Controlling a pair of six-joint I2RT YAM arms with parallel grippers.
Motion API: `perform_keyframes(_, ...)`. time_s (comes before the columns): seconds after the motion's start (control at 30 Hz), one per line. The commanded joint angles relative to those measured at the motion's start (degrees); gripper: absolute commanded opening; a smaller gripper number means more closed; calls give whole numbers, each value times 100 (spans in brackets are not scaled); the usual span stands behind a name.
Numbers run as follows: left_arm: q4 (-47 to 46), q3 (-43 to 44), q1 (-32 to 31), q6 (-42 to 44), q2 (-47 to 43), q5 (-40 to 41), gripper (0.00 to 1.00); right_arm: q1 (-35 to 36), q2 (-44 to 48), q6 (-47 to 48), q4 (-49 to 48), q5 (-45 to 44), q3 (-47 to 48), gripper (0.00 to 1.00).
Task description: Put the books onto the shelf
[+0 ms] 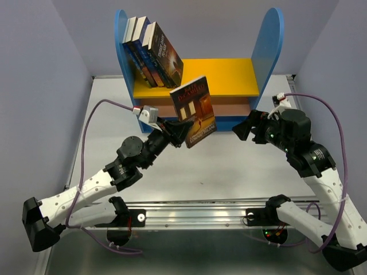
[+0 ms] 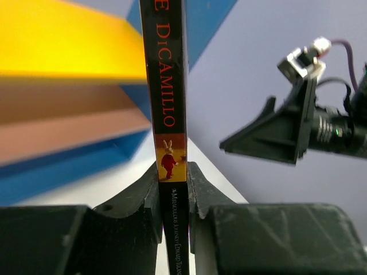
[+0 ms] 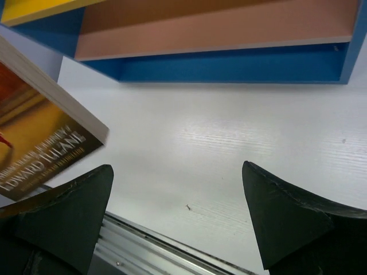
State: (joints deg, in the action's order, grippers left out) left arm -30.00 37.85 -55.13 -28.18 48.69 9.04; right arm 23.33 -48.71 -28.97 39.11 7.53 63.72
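White table; shelf with books leaning at left. The left hand grips a book before it; the right hand gapes nearby.

surface: white, carried shelf and rail | shelf: stood upright on surface, beyond left claw and right claw | books: leaned on yellow top board against blue side panel, beyond left claw | rail: lay behind both claws, at surface's near edge
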Motion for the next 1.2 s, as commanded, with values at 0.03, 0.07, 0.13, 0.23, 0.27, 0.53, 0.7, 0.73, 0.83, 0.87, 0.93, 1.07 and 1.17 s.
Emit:
perform_keyframes(0.03, -111, 1310, -15, 1455, 394, 958, 0, 40, 134, 111, -53, -717, 149, 100)
perform_keyframes(0.07, -111, 1487, -15, 1613, 535, 1064, 0, 40, 125, 67, -53, -718, 132, 100)
perform_keyframes(0.13, -111, 2004, -6, 1877, 990, 1380, 0, 40, 99, 76, -97, -857, 123, 100)
perform_keyframes(0.23, -278, 2586, 46, 2246, 1642, 1960, 0, 40, 72, 120, -184, -937, 149, 100)
perform_keyframes(0.27, -348, 2709, 81, 2360, 1818, 2075, 0, 40, 63, 146, -211, -946, 140, 100)
perform_keyframes(0.53, -1324, 3413, 722, 3029, 3005, 2638, 0, 40, -139, 313, -395, -876, 35, 100)
perform_keyframes(0.7, -1842, 3388, 995, 3310, 3340, 2682, 0, 40, -192, 401, -483, -859, -35, 100)
perform_keyframes(0.73, -1930, 3361, 1039, 3363, 3445, 2682, 0, 40, -200, 410, -510, -867, -35, 100)
perform_keyframes(0.83, -2255, 3273, 1163, 3469, 3612, 2796, 0, 40, -227, 489, -545, -858, -62, 100)
perform_keyframes(0.87, -2334, 3230, 1189, 3495, 3717, 2831, 0, 40, -244, 498, -536, -867, -62, 100)
perform_keyframes(0.93, -2633, 3142, 1286, 3548, 3875, 2919, 0, 40, -253, 542, -545, -876, -79, 100)
perform_keyframes(1.07, -2888, 3115, 1514, 3451, 4078, 2893, 0, 40, -227, 612, -563, -929, -123, 100)
perform_keyframes(1.17, -3011, 3080, 1558, 3469, 4193, 3059, 0, 40, -201, 656, -563, -973, -150, 100)
